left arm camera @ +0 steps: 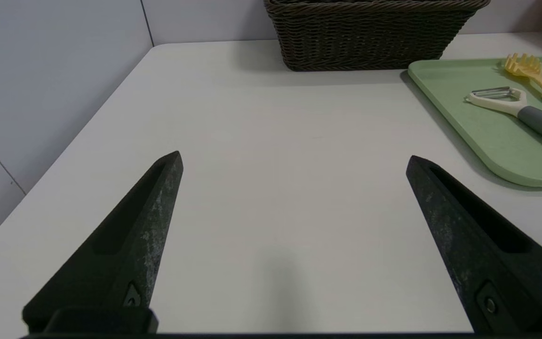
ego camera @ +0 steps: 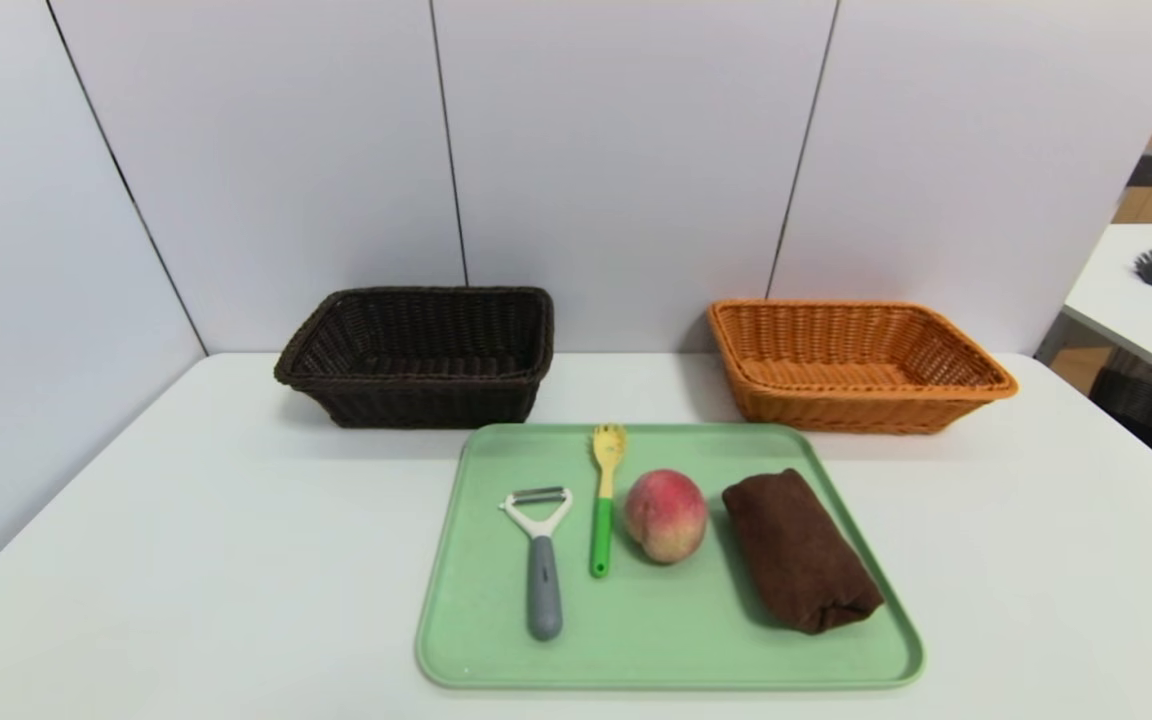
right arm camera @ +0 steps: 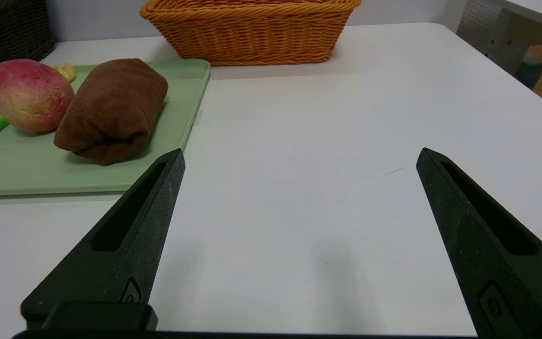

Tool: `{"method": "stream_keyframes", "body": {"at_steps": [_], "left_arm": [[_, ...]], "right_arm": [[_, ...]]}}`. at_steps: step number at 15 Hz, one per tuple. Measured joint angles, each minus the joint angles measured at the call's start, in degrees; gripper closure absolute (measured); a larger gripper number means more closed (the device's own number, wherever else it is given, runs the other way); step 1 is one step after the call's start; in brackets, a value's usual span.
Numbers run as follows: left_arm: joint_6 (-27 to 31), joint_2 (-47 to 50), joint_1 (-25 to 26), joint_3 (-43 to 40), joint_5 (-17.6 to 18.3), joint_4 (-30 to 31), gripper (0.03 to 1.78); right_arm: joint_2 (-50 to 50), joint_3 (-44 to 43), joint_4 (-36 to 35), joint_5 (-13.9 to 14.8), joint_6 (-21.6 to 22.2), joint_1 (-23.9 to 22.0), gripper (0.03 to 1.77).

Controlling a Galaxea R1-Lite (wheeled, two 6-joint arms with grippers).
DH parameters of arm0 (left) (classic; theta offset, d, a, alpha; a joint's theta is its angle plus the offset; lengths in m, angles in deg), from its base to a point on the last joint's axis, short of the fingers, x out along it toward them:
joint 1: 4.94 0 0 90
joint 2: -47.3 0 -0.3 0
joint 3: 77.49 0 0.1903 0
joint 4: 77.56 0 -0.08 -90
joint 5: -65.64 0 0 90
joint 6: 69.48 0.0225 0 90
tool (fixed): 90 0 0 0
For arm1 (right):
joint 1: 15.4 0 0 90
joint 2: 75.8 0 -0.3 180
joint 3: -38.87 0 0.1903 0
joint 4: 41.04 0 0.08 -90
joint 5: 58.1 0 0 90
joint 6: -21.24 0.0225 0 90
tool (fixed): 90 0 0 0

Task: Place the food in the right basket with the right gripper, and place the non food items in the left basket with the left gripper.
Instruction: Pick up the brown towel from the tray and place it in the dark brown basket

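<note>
Two baskets, dark (ego camera: 421, 352) and orange (ego camera: 856, 362), stand behind the green tray (ego camera: 666, 640). Only the wrist views show the left gripper (left arm camera: 294, 160) and right gripper (right arm camera: 299, 157), both spread wide over bare table. Towel (ego camera: 798, 550), blushed peach (ego camera: 666, 516), peeler (ego camera: 540, 560) and fork (ego camera: 604, 495) lie lengthwise, heads toward the baskets.

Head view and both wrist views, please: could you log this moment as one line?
left gripper open, parked | right gripper open, parked | peach, towel, peeler, fork on tray | baskets empty
</note>
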Motion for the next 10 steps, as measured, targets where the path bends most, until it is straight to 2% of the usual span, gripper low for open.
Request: {"method": "stream_keyframes", "body": {"at_steps": [6,10], "left_arm": [[0.33,0.0,0.0,0.0,-0.05,0.01,0.12],[1.29,0.0,0.0,0.16,0.28,-2.39,0.12]], "right_arm": [[0.0,0.0,-0.01,-0.02,-0.05,0.0,0.1],[0.0,-0.1,0.13,-0.59,-2.35,0.0,0.1]]}}
